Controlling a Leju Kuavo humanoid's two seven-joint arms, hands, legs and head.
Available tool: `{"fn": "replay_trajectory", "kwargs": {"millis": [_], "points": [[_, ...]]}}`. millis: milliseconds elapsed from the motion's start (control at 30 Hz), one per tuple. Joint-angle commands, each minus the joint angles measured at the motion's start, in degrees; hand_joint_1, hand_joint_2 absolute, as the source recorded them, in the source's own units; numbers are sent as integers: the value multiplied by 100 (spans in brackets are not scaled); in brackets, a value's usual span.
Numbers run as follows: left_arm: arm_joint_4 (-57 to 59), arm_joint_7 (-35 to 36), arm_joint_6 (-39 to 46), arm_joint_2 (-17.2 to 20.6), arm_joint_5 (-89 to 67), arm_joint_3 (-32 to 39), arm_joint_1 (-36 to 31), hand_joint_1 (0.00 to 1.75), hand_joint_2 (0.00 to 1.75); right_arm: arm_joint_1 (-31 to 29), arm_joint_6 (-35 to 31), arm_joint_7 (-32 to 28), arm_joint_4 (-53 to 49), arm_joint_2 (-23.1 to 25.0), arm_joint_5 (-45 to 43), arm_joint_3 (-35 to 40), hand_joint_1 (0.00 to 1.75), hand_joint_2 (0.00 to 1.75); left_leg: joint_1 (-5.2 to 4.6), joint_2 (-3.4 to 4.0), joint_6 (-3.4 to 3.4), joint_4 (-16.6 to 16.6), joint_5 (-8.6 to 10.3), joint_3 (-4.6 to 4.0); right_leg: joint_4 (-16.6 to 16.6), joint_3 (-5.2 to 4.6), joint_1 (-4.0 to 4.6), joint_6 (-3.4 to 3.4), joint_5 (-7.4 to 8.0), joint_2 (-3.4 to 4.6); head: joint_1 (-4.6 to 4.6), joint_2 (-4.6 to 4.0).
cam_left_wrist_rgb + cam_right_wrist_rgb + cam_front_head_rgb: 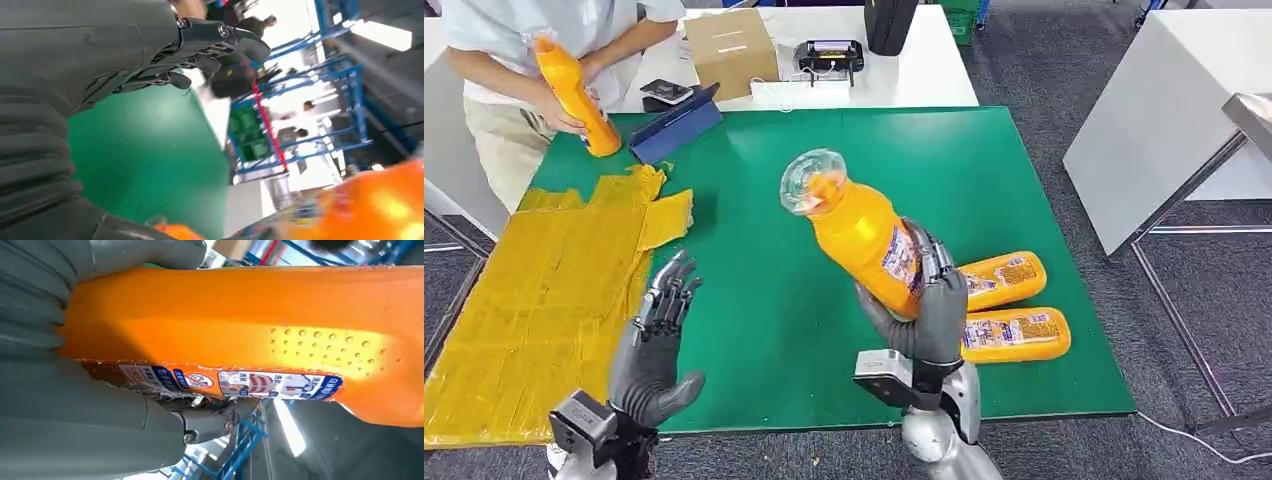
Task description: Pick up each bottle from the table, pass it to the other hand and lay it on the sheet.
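Fingers (936, 262) of the right hand (927, 305) wrap around the lower body of an orange bottle (861, 232), thumb on one side and darker fingers on the other, holding it raised above the green mat (984, 170) and tilted so its clear cap (811, 181) leans away from the palm. Its plastic is bright orange and its printed label sits just under the fingertips; the right wrist view shows raised dots on its side. Across from it, the left hand (662, 325) is spread and holds nothing, with the yellow sheet (534, 300) just beyond its fingers. Two more orange bottles (1009, 305) lie flat just past the right hand's knuckles. A person (524, 60) at the far corner grips another bottle (576, 95).
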Motion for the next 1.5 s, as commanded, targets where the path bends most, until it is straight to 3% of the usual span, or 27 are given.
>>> {"fn": "replay_trajectory", "kwargs": {"millis": [33, 400, 633, 1167, 1200, 1467, 1500], "points": [[903, 161, -164, -150, 144, -266, -258, 0, 175, -116, 555, 112, 216, -125, -395, 606, 175, 175, 7, -18, -6, -3, -16, 42, -8, 47, 0, -8, -16, 22, 4, 0], [702, 153, 8, -89, -19, -403, -570, 0, 175, -832, 1733, 348, 2088, -147, -356, 2404, 175, 175, 9, 2, -5, -7, -6, 26, -10, 28, 5, -6, -3, 25, 4, 0], [749, 170, 10, -66, -53, -472, -695, 0, 175, -979, 1989, 463, 2420, -178, -163, 2773, 175, 175, 7, -7, -2, -7, -2, 19, -8, 25, 3, -5, -5, 11, 7, 0], [839, 271, 297, -162, -588, -655, -795, 0, 175, -938, 1903, 434, 2359, -206, -131, 2767, 175, 175, 7, -24, -4, -7, -4, 26, -11, 32, 2, -6, -10, 1, 2, 0], [1185, 348, 818, -246, -1069, -708, -923, 175, 175, -580, 1434, 342, 1365, -455, -185, 2370, 175, 175, 6, -23, -3, -7, -4, 24, -10, 28, 1, -5, -10, 0, 2, 0], [1136, 353, 1020, -201, -1179, -659, -928, 175, 175, -163, 1189, 214, 404, -607, -289, 1768, 175, 175, 1, -27, -2, -2, -3, 13, -4, 19, -4, -3, -9, -7, 4, 0], [1132, 370, 1171, -197, -1311, -622, -936, 175, 175, -96, 1093, 84, 271, -574, -391, 1654, 75, 175, 4, -36, -4, 2, -9, 23, -3, 32, -2, -6, -17, -4, 2, 0]]}}
